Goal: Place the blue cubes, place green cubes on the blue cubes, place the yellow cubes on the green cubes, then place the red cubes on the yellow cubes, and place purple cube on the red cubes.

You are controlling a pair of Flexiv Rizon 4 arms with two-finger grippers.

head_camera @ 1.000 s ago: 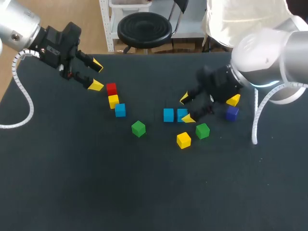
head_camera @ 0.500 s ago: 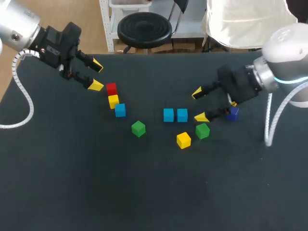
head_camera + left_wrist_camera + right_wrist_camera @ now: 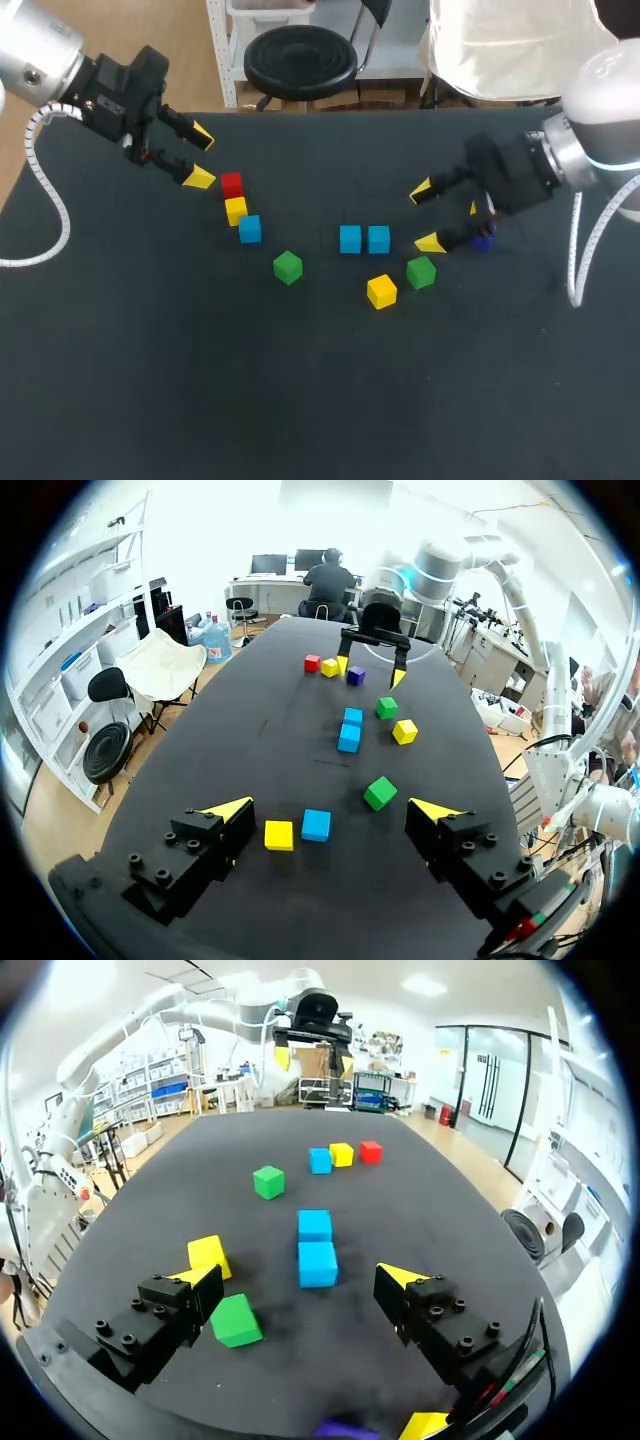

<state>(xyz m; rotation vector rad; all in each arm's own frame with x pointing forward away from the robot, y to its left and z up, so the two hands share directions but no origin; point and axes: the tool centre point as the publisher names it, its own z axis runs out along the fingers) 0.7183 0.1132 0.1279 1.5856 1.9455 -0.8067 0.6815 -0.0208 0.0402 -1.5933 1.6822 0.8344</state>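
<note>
Two blue cubes [image 3: 349, 238] [image 3: 378, 238] sit side by side at mid-table. My right gripper [image 3: 426, 216] stands open and empty just right of them; in the right wrist view the pair [image 3: 317, 1263] lies ahead between its open fingers [image 3: 298, 1276]. A green cube [image 3: 421, 272] and a yellow cube [image 3: 381, 291] lie in front. A purple cube [image 3: 483, 237] and a yellow one [image 3: 474, 208] are partly hidden behind the right arm. My left gripper [image 3: 198, 155] is open beside a row of red [image 3: 232, 185], yellow [image 3: 236, 210] and blue [image 3: 249, 229] cubes. Another green cube [image 3: 288, 267] lies alone.
In the left wrist view a second red cube [image 3: 313, 663] lies beside a yellow one [image 3: 330, 667] and the purple one [image 3: 355, 675] near my right gripper [image 3: 370, 672]. The dark table [image 3: 300, 400] has bare room along its near side.
My right gripper has drawn back to the right, away from the right-hand blue cube that lay between its fingers, and stands a little wider. The left arm has not moved.
</note>
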